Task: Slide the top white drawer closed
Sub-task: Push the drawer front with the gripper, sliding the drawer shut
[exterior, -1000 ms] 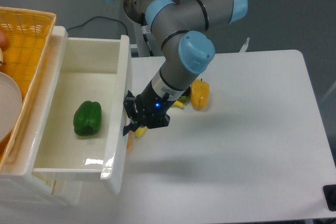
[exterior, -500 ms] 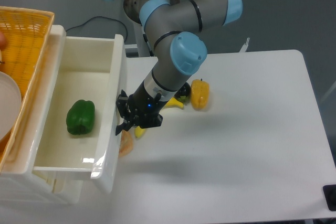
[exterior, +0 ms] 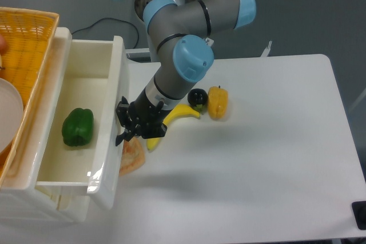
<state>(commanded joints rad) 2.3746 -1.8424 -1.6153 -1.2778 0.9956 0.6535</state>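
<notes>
The top white drawer [exterior: 117, 72] is a deep glossy white tray standing partly open at the left. A green bell pepper [exterior: 77, 127] lies inside it. My gripper [exterior: 124, 124] is black and pressed against the drawer's front panel, about halfway along it. The drawer's handle is hidden behind the gripper. The fingers are nearly shut. The lower drawer front is hidden under the top one.
A yellow woven basket [exterior: 26, 38] with a white plate [exterior: 8, 112] sits on top of the cabinet at the left. On the table lie a banana [exterior: 171, 119], a dark round fruit [exterior: 198, 96], a yellow pepper [exterior: 218, 102] and a slice [exterior: 133, 155] of bread.
The gripper has moved left with the drawer front against it. The drawer has slid left into the cabinet, and the pepper moved with it. The slice of bread has come into view.
</notes>
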